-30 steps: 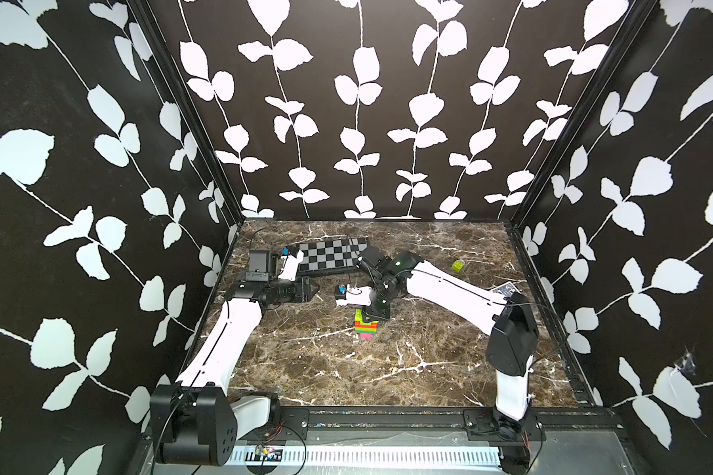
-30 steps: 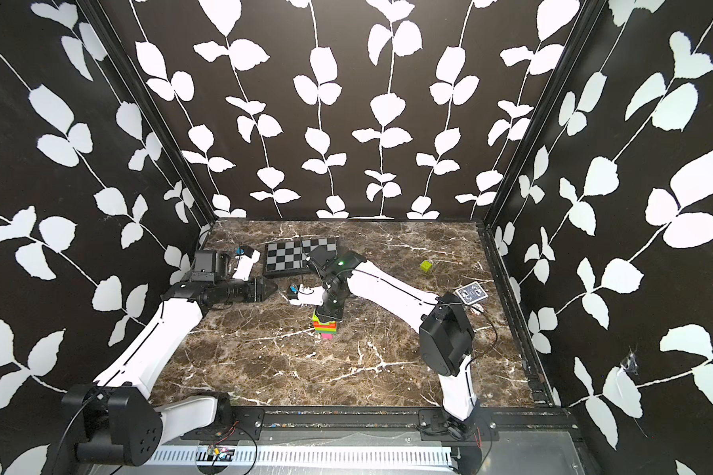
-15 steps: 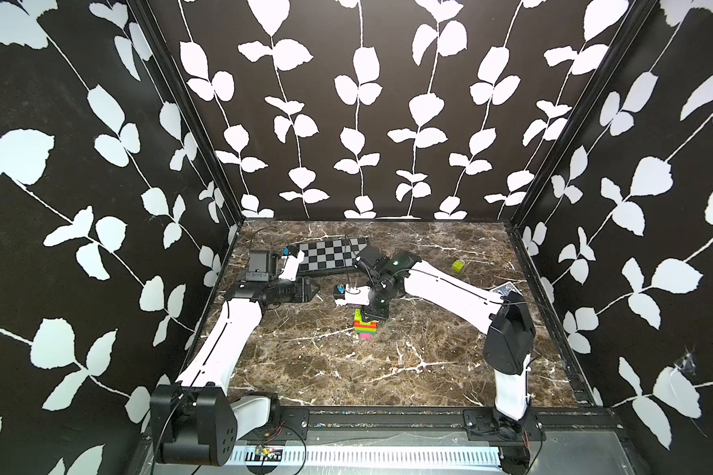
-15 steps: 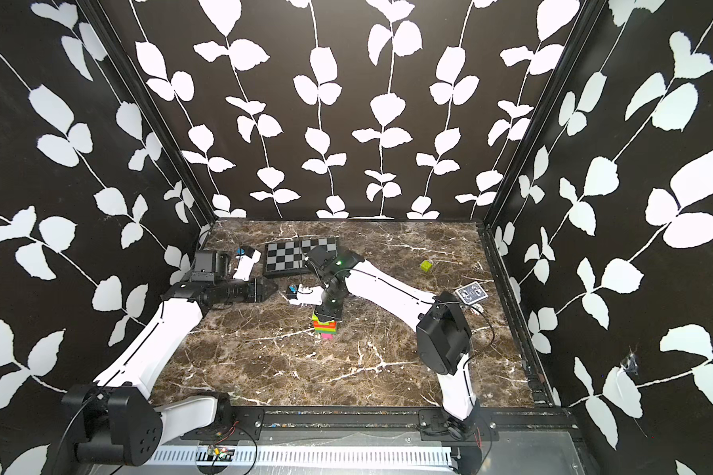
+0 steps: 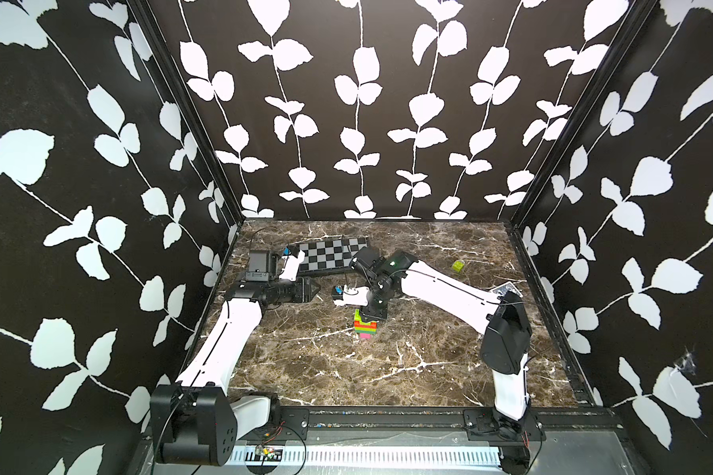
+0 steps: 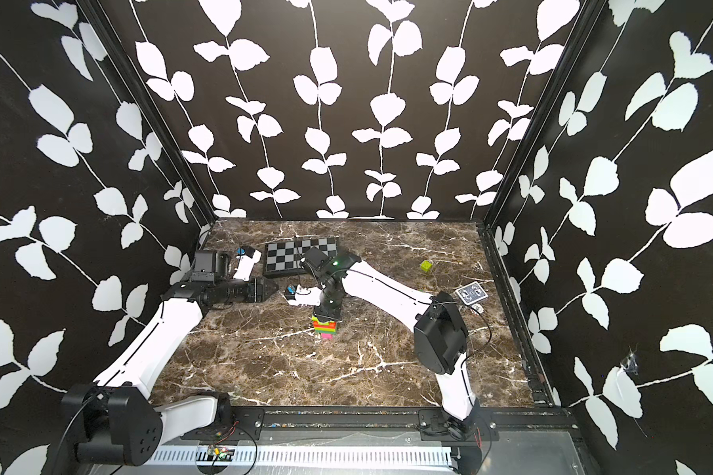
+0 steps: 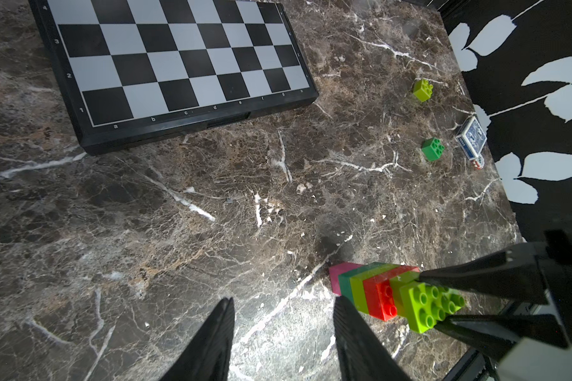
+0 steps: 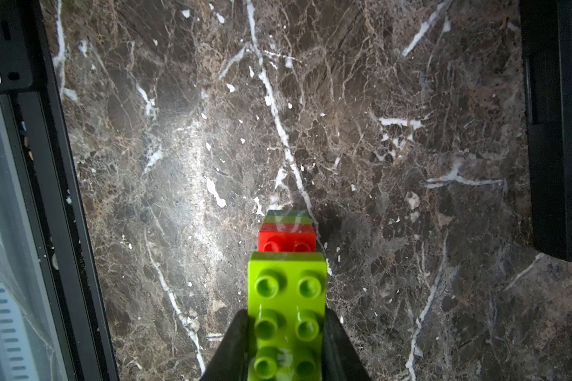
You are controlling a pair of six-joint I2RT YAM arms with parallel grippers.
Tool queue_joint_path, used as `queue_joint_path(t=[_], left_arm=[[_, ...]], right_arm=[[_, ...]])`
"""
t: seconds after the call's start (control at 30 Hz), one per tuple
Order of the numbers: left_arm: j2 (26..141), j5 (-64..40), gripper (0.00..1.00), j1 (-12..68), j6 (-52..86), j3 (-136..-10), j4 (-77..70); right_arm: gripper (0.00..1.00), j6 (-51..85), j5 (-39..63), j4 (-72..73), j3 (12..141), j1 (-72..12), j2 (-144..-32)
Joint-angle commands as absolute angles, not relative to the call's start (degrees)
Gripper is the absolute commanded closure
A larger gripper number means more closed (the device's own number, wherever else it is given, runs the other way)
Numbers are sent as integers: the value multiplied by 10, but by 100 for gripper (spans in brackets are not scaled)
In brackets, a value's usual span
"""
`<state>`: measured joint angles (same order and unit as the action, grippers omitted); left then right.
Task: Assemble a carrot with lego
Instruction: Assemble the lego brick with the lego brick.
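**Top views.** In both top views the carrot is on the camera side of the chequered board, apart from it, off the corner that faces the loose lime brick.
- Bands seen: lime, red, lime, green, with the pink tip pointing away from the board.
- The right gripper covers most of the carrot's lime top piece and is clamped on it.
- The left gripper is just off the board's near edge. Its jaws are too small to judge here.
- The card box lies beyond the lime brick from the board. Its print is unreadable.

**Left wrist view.**
- The left gripper has its jaws apart with bare table between them. It holds nothing.
- The carrot reads pink tip, dark green, lime, red, lime, then a studded lime block. That block is pinched by the two black fingers of the right gripper.
- I cannot tell whether the pink tip touches the table.
- The board is lettered a to h along one edge and numbered 1 to 4 along its side.
- The card box reads "POKER".
- The lime brick and a green brick sit between the board and the card box.

**Right wrist view.**
- This view looks down the length of the carrot. Three pairs of studs show on the lime block, which is cut off at the frame edge. Beyond it comes the red brick.
- The further bands are faint and the pink tip is hidden.
- The right gripper presses tight on both sides of the lime block.
- Only a black edge strip of the board shows. Its characters are too blurred to read.
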<state>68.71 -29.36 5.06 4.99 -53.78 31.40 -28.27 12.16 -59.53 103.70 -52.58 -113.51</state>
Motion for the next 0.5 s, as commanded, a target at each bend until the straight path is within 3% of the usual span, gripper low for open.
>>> queue_joint_path(t=[0.0,0.47], left_arm=[[675,-301,49,48,42,-533,324],[663,-311,49,48,47,-531,336]], right_arm=[[84,-269,82,-632,995,-531,-1182],[85,-282,94,-634,951,-531,-1213]])
